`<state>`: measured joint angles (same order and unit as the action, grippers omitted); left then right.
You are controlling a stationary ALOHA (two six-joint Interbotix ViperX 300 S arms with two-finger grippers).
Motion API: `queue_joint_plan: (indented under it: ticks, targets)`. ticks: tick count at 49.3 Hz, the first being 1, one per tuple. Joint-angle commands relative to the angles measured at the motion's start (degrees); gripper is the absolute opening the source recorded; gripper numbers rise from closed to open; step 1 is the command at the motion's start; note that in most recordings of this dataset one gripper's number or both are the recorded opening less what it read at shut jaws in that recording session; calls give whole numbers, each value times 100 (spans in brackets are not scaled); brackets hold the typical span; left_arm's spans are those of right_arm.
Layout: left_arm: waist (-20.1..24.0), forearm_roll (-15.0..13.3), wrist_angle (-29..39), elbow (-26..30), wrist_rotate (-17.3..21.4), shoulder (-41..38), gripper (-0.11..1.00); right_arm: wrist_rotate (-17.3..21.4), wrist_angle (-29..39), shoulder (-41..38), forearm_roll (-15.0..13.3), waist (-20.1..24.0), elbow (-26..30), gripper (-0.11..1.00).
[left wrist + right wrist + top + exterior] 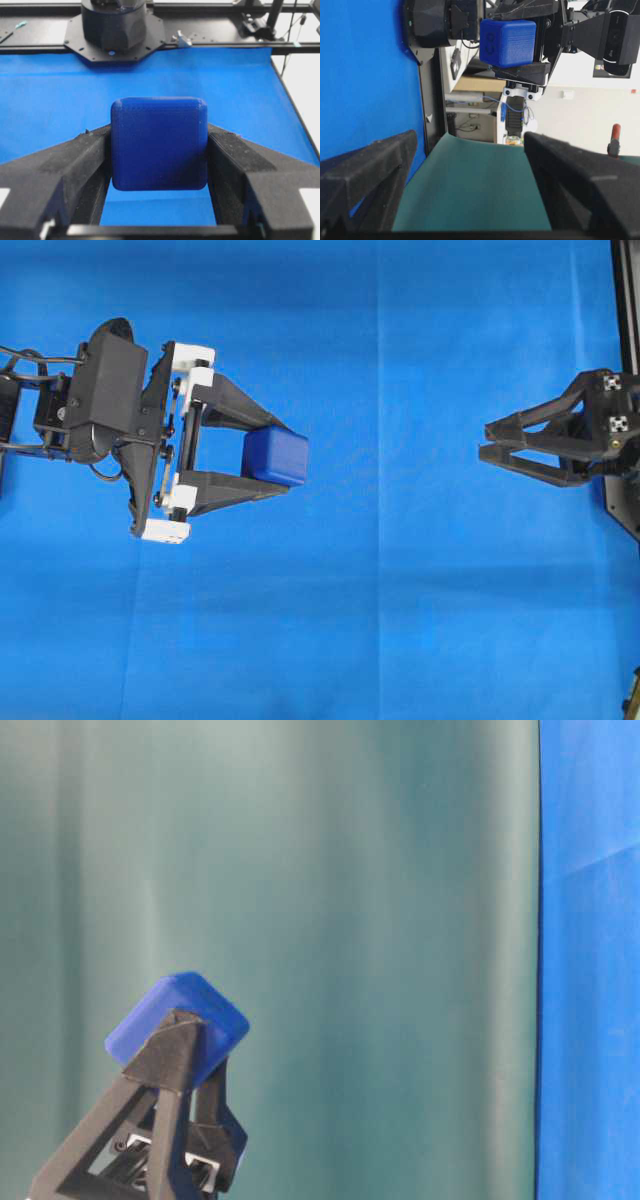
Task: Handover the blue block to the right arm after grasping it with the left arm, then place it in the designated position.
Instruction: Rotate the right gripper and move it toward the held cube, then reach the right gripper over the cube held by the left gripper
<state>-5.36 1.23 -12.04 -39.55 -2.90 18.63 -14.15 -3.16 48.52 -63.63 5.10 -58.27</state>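
Spread wide beneath both arms, blue cloth [400,620], creased in faint fold lines; behind it in the table-level view, a dull green backdrop [350,920]. At the far end in the left wrist view, a black mounting plate [115,47] bolted at the cloth's edge, with black rails and cables beyond. On the left of the overhead view, the left arm [105,390], level above the cloth, its left gripper [275,457] clamped on the blue block [276,456], one black finger [75,165] pressed to each side face, white plastic pieces at the finger bases. Block raised clear of the cloth and pointed toward the opposite arm. On the right edge, the right arm [610,430], its right gripper [484,440] with jaws spread wide and nothing between them, aimed at the block yet well apart from it. Open cloth alone between the two grippers; nothing standing in the way. On the block's side face in the right wrist view, dark lettering, turned sideways.
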Motion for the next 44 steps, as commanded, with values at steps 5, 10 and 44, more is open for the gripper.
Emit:
queue_joint_plan:
  ticks: [5, 10, 44]
  targets:
    - [18, -9, -44, 62, -18, 114, 48, 18, -35, -158, 18, 18, 290, 95]
    - [18, -9, -35, 62, -18, 114, 48, 18, -35, -360, 18, 18, 439, 95]
    - [18, -9, -26, 70, -18, 114, 48, 53, -26, -2769, 26, 9, 2470, 95]
